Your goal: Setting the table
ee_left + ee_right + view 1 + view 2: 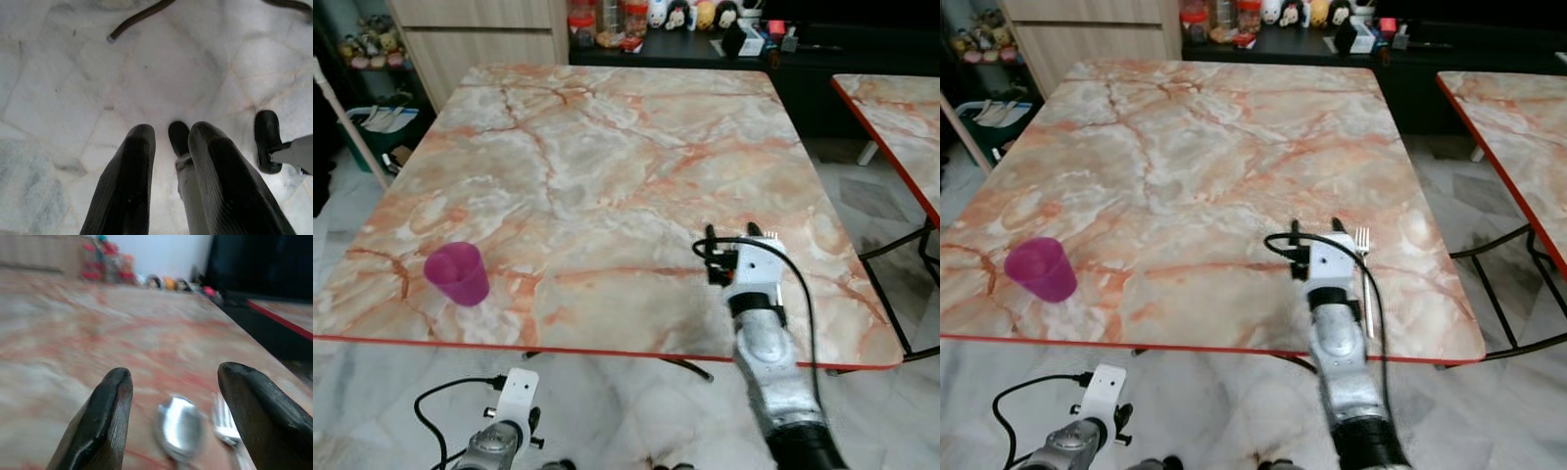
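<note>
- Here the marble table carries a pink cup, spoon and fork
- Right gripper spread above the spoon
- Left gripper slightly parted over the pale stone floor

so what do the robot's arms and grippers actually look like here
Both arms are silver metal with a white block at the wrist and a looping black cable. The right gripper has two long, rounded, glossy black fingers; the left gripper has the same glossy dark fingers.
</note>
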`<state>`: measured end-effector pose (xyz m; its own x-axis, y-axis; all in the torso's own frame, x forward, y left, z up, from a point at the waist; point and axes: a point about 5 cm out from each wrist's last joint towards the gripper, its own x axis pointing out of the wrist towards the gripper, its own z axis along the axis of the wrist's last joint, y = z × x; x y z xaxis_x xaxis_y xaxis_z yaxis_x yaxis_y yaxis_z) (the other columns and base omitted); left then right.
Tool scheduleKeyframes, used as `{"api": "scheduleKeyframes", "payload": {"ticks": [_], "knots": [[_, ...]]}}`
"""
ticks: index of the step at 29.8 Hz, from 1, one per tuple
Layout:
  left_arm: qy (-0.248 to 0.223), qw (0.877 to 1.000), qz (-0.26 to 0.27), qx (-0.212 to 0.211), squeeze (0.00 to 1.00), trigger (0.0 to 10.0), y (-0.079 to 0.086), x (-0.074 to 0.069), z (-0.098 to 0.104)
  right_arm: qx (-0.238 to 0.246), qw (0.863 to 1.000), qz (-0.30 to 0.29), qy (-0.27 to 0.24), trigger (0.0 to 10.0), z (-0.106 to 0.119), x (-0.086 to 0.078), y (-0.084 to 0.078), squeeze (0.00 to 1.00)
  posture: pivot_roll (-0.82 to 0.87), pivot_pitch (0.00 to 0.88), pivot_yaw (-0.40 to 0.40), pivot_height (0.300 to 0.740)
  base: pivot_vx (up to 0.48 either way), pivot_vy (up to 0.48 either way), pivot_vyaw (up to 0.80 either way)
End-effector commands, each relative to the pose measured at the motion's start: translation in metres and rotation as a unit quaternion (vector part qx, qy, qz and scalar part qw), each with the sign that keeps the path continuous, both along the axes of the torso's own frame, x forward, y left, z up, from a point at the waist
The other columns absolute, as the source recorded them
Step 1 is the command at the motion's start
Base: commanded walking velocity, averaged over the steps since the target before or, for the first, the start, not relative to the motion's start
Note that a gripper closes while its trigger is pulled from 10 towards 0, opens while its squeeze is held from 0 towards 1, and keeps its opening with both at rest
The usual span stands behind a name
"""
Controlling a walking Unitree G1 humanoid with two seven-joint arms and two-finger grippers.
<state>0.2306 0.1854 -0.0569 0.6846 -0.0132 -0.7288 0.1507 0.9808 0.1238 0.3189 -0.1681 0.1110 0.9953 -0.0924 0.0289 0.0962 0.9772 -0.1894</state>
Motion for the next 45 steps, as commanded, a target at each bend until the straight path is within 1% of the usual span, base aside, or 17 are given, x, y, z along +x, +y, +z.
{"api": "scheduleKeyframes", "payload": {"ticks": [1, 4, 6, 9, 10, 12, 16, 20, 28, 34, 35, 37, 43, 45], "knots": [[0.012, 1.0, -0.008, -0.001, 0.0, 10.0, -0.002, -0.003, -0.003, 0.015, 0.999, -0.017, 0.046, 10.0, -0.007, 0.0, -0.007, 0.0, -0.03, 0.166, -0.025, 0.74, 0.0, 0.0, 0.0], [0.013, 1.0, -0.01, 0.0, 0.0, 10.0, -0.002, -0.003, -0.003, 0.036, 0.997, -0.025, 0.068, 10.0, -0.01, 0.001, -0.009, 0.0, -0.03, 0.166, -0.022, 0.74, 0.0, 0.0, 0.0], [0.013, 1.0, -0.011, 0.0, 0.0, 10.0, -0.002, -0.003, -0.003, 0.033, 0.997, -0.022, 0.07, 10.0, -0.007, 0.001, -0.009, 0.0, -0.03, 0.166, -0.022, 0.74, 0.0, 0.0, 0.0], [0.013, 1.0, -0.012, 0.0, 0.0, 10.0, -0.002, -0.003, -0.002, 0.046, 0.996, -0.018, 0.069, 10.0, -0.004, 0.001, -0.006, 0.0, -0.02, 0.167, -0.022, 0.74, 0.0, 0.0, 0.0], [0.012, 1.0, -0.011, 0.001, 0.0, 10.0, -0.001, -0.003, -0.002, 0.063, 0.995, -0.012, 0.073, 10.0, -0.003, 0.001, -0.003, 0.0, -0.02, 0.169, -0.021, 0.74, 0.0, 0.0, 0.0], [0.012, 1.0, -0.01, 0.002, 0.0, 10.0, -0.001, -0.003, -0.002, 0.076, 0.994, -0.007, 0.074, 10.0, 0.0, 0.0, 0.0, 0.0, -0.02, 0.169, -0.02, 0.74, 0.0, 0.0, 0.0], [0.013, 1.0, -0.01, 0.002, 0.0, 10.0, 0.0, -0.004, -0.003, 0.074, 0.994, 0.002, 0.083, 10.0, 0.002, -0.002, 0.005, 0.0, -0.02, 0.168, -0.02, 0.74, 0.0, 0.0, 0.0], [0.012, 1.0, -0.009, 0.002, 0.0, 10.0, 0.0, -0.004, -0.003, 0.086, 0.992, -0.011, 0.094, 10.0, 0.0, -0.006, 0.006, 0.0, -0.02, 0.166, -0.021, 0.74, 0.0, 0.0, 0.0], [0.011, 1.0, -0.008, 0.002, 0.0, 10.0, 0.001, -0.002, -0.002, 0.098, 0.991, -0.013, 0.091, 10.0, 0.007, -0.009, 0.008, 0.0, -0.02, 0.166, -0.02, 0.74, 0.0, 0.0, 0.0], [0.011, 1.0, -0.009, 0.002, 0.0, 10.0, 0.001, -0.002, -0.002, 0.102, 0.987, -0.021, 0.121, 10.0, -0.005, -0.013, 0.004, 0.0, -0.02, 0.169, -0.022, 0.74, 0.0, 0.0, 0.0], [0.011, 1.0, -0.009, 0.002, 0.0, 10.0, 0.001, -0.002, -0.002, 0.131, 0.983, -0.026, 0.13, 10.0, -0.009, -0.014, 0.004, 0.0, -0.02, 0.168, -0.023, 0.74, 0.0, 0.0, 0.0], [0.011, 1.0, -0.009, 0.002, 0.0, 10.0, 0.001, -0.002, -0.002, 0.161, 0.977, -0.033, 0.135, 10.0, -0.012, -0.014, 0.003, 0.0, -0.02, 0.168, -0.023, 0.74, 0.0, 0.0, 0.0], [0.013, 1.0, -0.01, 0.002, 0.0, 10.0, 0.001, -0.003, -0.002, 0.154, 0.977, -0.036, 0.141, 10.0, -0.014, -0.015, 0.002, 0.0, -0.02, 0.171, -0.021, 0.74, 0.0, 0.0, 0.0], [0.013, 1.0, -0.011, 0.003, 0.0, 10.0, 0.001, -0.003, -0.002, 0.154, 0.976, -0.033, 0.148, 10.0, -0.018, -0.015, 0.003, 0.0, -0.02, 0.17, -0.02, 0.74, 0.0, 0.0, 0.0]]}}
